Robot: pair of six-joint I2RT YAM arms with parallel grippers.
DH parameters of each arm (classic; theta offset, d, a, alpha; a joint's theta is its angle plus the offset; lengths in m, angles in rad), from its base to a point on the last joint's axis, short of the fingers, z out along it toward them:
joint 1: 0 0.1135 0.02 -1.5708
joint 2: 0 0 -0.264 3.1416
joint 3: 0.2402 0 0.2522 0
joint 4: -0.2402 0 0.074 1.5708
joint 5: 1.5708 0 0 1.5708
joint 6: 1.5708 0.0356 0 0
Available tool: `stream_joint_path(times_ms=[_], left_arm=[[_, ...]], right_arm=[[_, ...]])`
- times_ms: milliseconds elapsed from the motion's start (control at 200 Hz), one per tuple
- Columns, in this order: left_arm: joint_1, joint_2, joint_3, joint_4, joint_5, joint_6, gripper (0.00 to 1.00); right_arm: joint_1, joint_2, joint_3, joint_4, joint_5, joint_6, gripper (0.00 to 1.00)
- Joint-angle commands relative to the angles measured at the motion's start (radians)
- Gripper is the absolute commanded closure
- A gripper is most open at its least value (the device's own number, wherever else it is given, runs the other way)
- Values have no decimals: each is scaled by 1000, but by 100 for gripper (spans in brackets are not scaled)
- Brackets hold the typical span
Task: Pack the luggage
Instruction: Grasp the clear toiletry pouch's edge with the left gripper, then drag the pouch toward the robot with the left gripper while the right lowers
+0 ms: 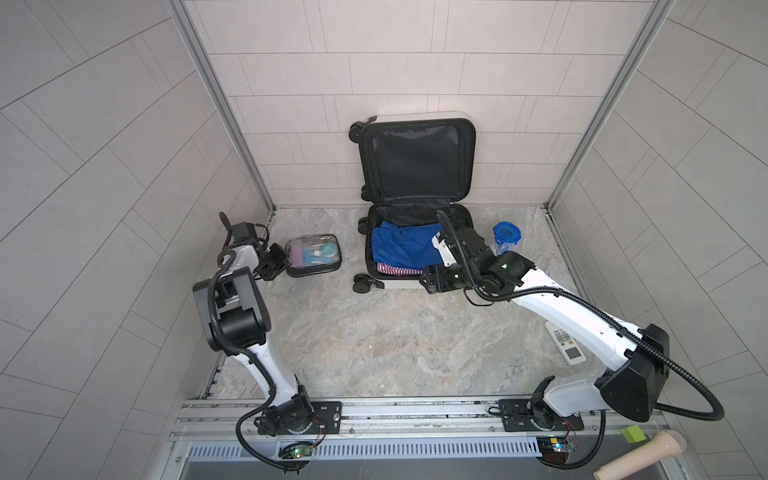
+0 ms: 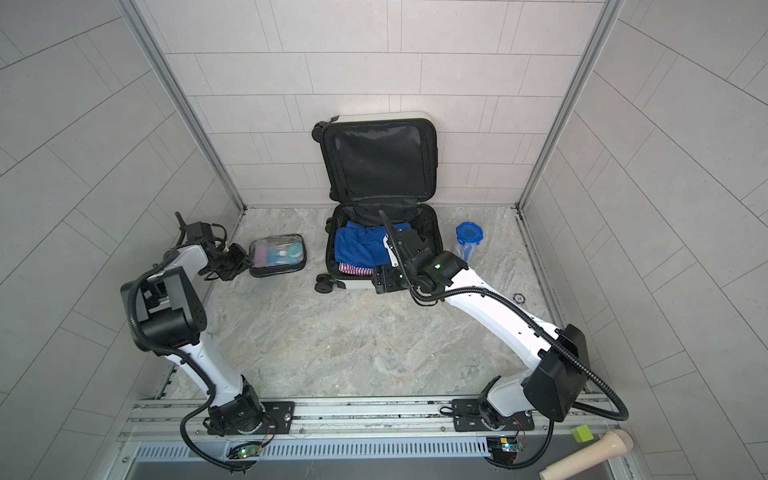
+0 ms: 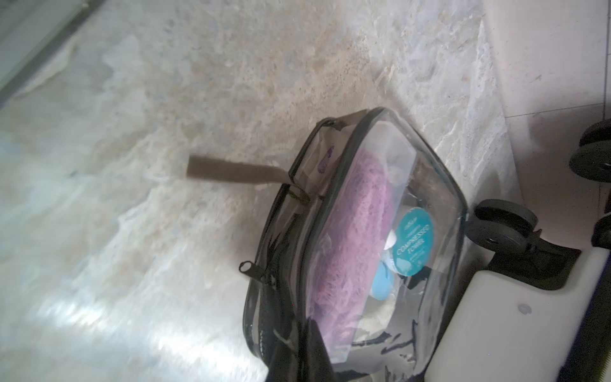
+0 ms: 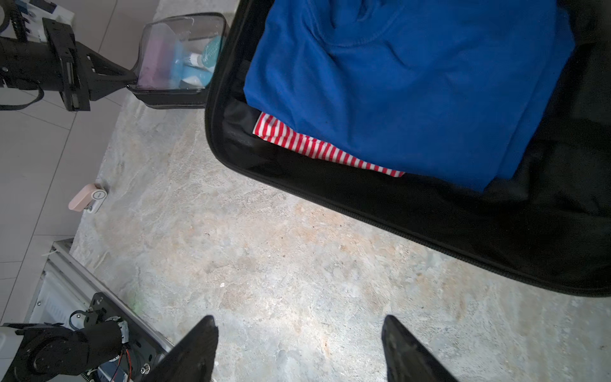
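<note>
The luggage (image 1: 399, 285) lies open against the back wall, its black-lined lid (image 1: 415, 166) leaning upright. In its base lie a folded blue garment (image 1: 401, 245) and a red-and-white striped cloth (image 4: 317, 148). A clear zip pouch (image 1: 313, 253) of toiletries rests on the floor left of the luggage. My left gripper (image 1: 284, 266) is shut on the pouch's near left edge, and its black fingers (image 4: 112, 77) pinch that corner. My right gripper (image 4: 299, 322) hangs open over bare floor just in front of the luggage (image 4: 363, 211), holding nothing.
A blue-lidded clear container (image 1: 506, 235) stands right of the luggage. A white remote (image 1: 565, 343) lies under the right arm. A small pink-and-white object (image 4: 86, 197) sits by the left wall. A green block (image 1: 632, 434) and beige cylinder (image 1: 640, 453) lie beyond the front rail.
</note>
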Motion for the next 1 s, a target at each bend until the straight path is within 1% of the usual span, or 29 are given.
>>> stream_joint_path(times_ms=[0,235,355,575,761,866,996], left_arm=[[-3,-123,-64,-58,-81,-21,100],[-6,-375,-264,-131,-131,-13,100],[-6,-505,-328,-189,-140,-6,100],[-6,-692,-327,-378,-123,40,100],[-19,-791,-286,-491,-52,35,100],[-29,-847,-327,-512,7,22,100],[-84,-929,-382,-542,7,-15,100]], right_arm=[[17,-2,20,-2,1,-4,20],[62,-3,8,20,0,12,21],[82,7,11,30,-5,18,21],[106,47,3,86,-77,48,19],[125,97,-9,157,-112,93,19],[130,129,-17,205,-139,124,19],[134,161,-35,254,-161,157,20]])
